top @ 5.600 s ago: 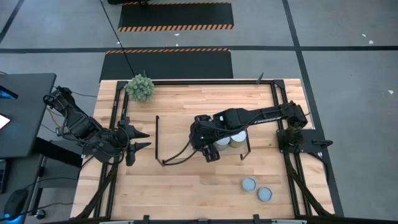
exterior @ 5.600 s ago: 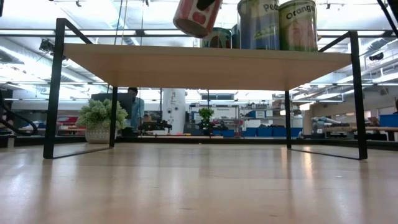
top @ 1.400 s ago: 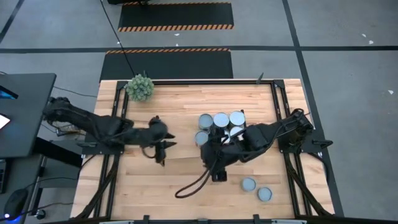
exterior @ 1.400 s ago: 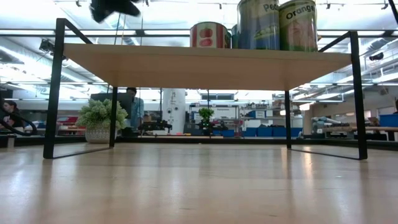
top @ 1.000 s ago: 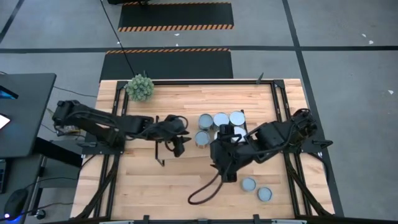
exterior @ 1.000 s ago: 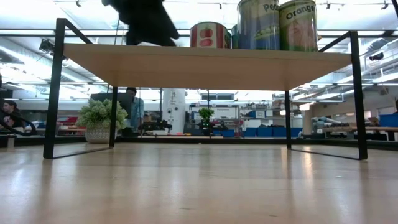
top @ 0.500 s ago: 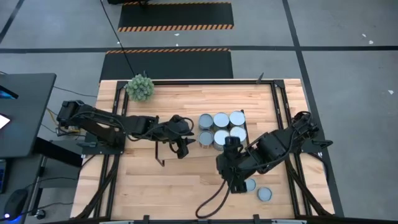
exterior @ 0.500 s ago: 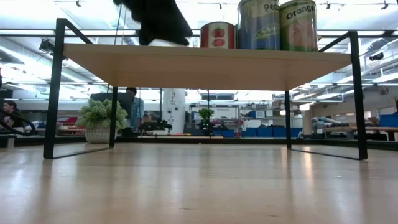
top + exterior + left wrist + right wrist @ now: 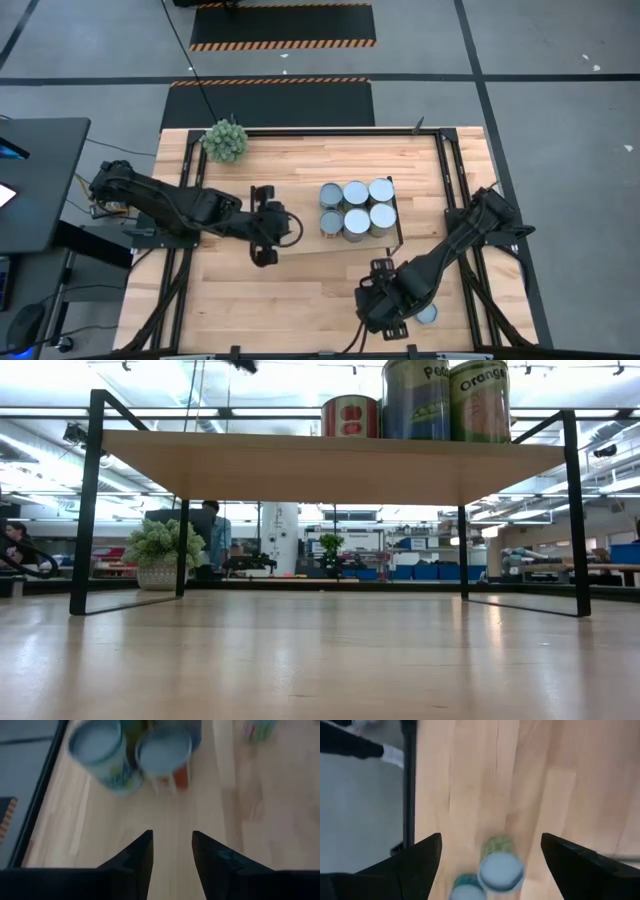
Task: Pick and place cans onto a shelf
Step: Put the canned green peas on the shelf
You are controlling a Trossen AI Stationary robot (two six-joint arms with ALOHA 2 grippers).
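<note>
Left gripper (image 9: 262,222) over left end of shelf (image 9: 300,215); fingers (image 9: 135,857) narrowly parted, nothing between them, touching nothing. Shelf: flat light-wood board, thin black rod frame at ends. Six cans (image 9: 356,208) clustered on shelf's right half, round, silvery-white tops, printed labels in low view. Right gripper (image 9: 385,305) low over tabletop (image 9: 300,290) near front edge; fingers (image 9: 417,857) spread wide, empty, framing two loose cans (image 9: 500,867) below, one with olive-green side.
</note>
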